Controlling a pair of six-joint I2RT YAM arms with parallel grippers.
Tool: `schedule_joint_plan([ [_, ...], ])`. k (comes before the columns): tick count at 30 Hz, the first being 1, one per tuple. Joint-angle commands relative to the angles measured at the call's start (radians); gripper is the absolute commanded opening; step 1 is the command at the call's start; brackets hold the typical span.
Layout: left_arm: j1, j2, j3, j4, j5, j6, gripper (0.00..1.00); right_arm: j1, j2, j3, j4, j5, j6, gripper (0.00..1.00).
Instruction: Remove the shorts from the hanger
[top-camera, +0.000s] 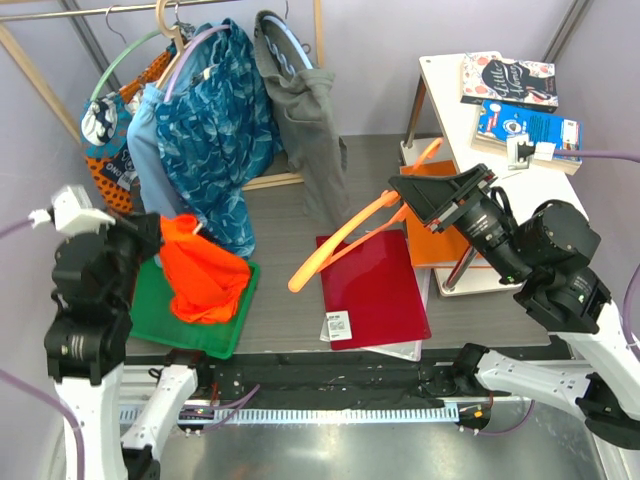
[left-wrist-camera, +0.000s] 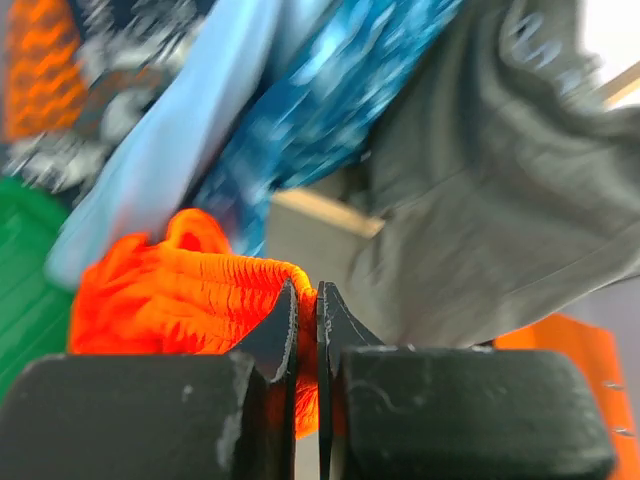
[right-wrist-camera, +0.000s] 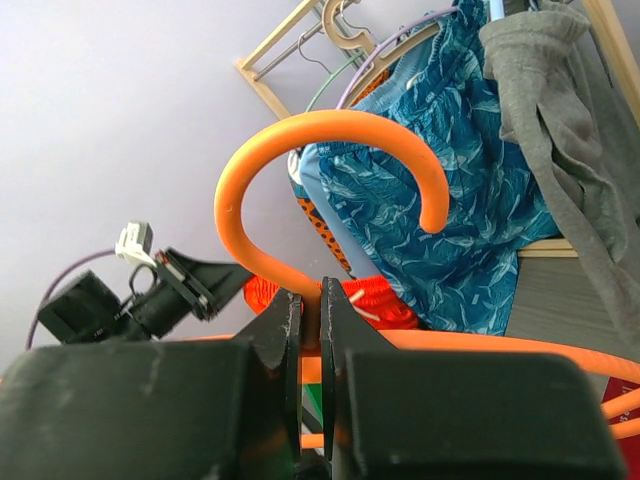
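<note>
While the right pincer (right-wrist-camera: 312, 300) pinches the hanger (top-camera: 345, 240) at its neck over the grey table's (top-camera: 290, 215) centre, the left pincer (left-wrist-camera: 308, 305) is shut on the shorts (top-camera: 203, 270), which hang bunched over a green mat (top-camera: 150, 300) at 8 o'clock. Hanging clothes (top-camera: 215, 140) fill 11 o'clock against lilac walls (top-camera: 370, 60).

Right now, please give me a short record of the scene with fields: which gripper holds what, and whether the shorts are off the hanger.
left gripper: shut on the shorts
right gripper: shut on the hanger, just below its hook
the shorts: bunched, hanging over the green mat
the hanger: bare, held over the red folder, apart from the shorts
task state: shorts appear off the hanger
behind: blue patterned garment and grey garment hang on the rack
</note>
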Motion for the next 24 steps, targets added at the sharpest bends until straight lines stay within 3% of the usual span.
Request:
schedule_joint_plan([
  [1,0.004,-0.148,-0.083,-0.031,-0.143,-0.022,0.01,0.0,0.007,-0.002,0.075,-0.025,0.022,0.01],
  [5,0.004,-0.241,-0.088,-0.124,-0.266,0.04,0.0,0.0,0.016,-0.008,0.076,-0.04,0.031,0.01],
  [10,-0.018,-0.33,-0.164,-0.175,-0.452,0.009,0.01,-0.002,0.031,-0.008,0.079,-0.052,0.043,0.01],
  [15,-0.024,-0.24,-0.264,-0.192,-0.251,-0.027,0.0,0.0,0.036,-0.029,0.079,-0.049,0.059,0.01],
  [18,-0.024,-0.15,-0.31,-0.204,-0.205,-0.084,0.0,0.0,0.028,-0.051,0.084,-0.046,0.068,0.01],
  [24,-0.024,-0.129,-0.458,-0.106,-0.11,-0.173,0.0,0.0,0.011,-0.083,0.087,-0.033,0.088,0.01],
])
